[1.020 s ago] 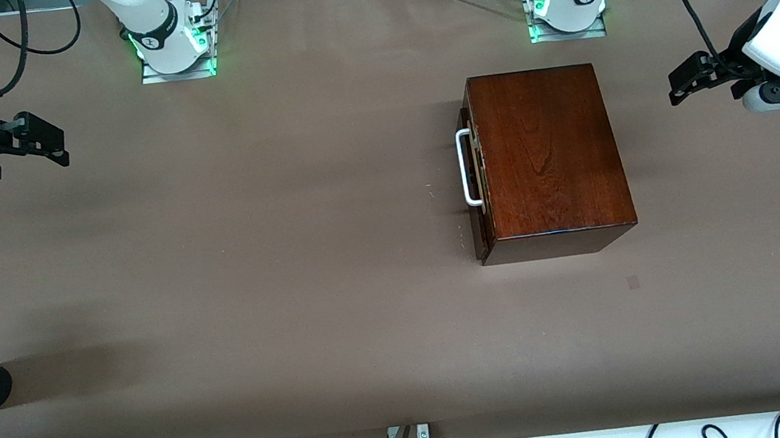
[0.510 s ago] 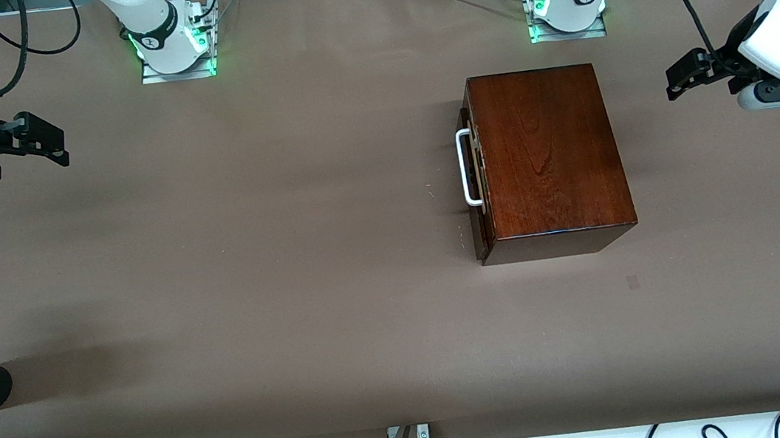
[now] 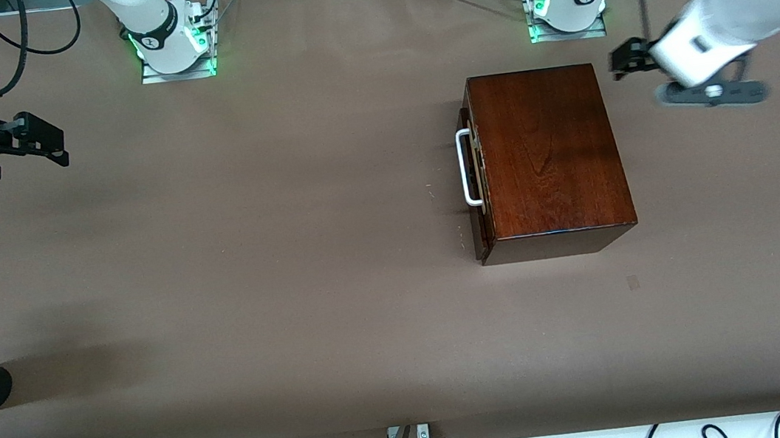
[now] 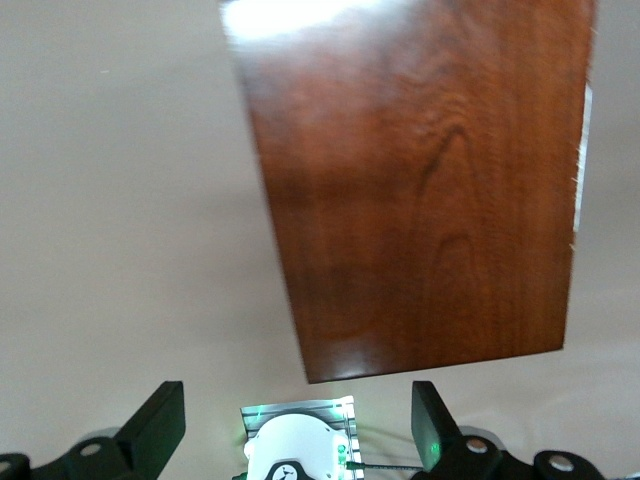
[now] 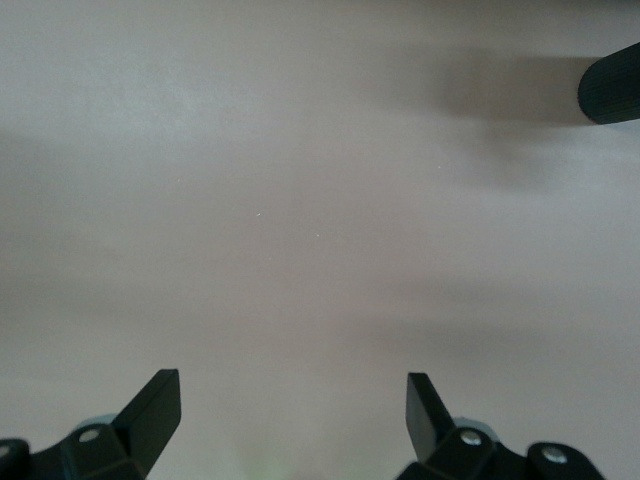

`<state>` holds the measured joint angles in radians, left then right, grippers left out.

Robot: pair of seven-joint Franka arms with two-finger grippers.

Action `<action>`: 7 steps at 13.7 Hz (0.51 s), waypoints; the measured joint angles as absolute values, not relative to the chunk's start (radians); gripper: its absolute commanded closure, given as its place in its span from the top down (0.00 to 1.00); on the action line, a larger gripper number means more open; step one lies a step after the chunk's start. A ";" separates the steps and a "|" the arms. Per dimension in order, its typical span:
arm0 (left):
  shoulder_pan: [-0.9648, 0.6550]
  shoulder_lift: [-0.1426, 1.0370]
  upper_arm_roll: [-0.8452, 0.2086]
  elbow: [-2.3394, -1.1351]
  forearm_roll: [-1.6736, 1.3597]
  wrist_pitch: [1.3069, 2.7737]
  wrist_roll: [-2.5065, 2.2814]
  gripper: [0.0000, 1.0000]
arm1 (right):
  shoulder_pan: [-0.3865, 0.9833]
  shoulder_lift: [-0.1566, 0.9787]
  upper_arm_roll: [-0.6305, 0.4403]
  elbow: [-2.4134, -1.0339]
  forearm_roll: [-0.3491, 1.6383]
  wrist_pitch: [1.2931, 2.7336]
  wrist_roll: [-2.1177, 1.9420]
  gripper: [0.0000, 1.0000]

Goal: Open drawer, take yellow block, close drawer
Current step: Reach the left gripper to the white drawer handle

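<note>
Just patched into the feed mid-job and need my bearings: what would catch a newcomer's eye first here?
The glossy mahogany box dominates, sitting toward the left arm's end of the table, its drawer shut with the white loop handle facing the right arm's end. The left gripper, fingers open, hangs beside the box's edge nearest the bases. The right gripper waits open over bare table at its own end; no yellow block shows.

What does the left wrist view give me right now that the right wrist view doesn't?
Only the left wrist view shows the mahogany box, its glossy top filling the frame's upper middle and right, with an arm base below the open left gripper. Only the right wrist view shows a black rounded object at the frame's edge, ahead of the open right gripper. Both show bare brown table; neither shows the yellow block.
</note>
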<state>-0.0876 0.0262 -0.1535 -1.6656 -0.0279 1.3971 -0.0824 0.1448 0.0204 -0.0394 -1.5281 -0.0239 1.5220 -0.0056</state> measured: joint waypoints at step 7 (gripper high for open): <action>-0.173 0.237 -0.386 -1.666 -0.011 1.682 -0.412 1.00 | 0.145 0.020 -0.040 -1.528 -0.024 1.522 -0.006 1.00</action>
<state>-0.1735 0.2367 -0.3858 -1.6657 -0.0113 1.6824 -0.4119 0.1448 0.0204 -0.0398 -1.5281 -0.0237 1.5219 -0.0056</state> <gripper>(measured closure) 0.000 0.000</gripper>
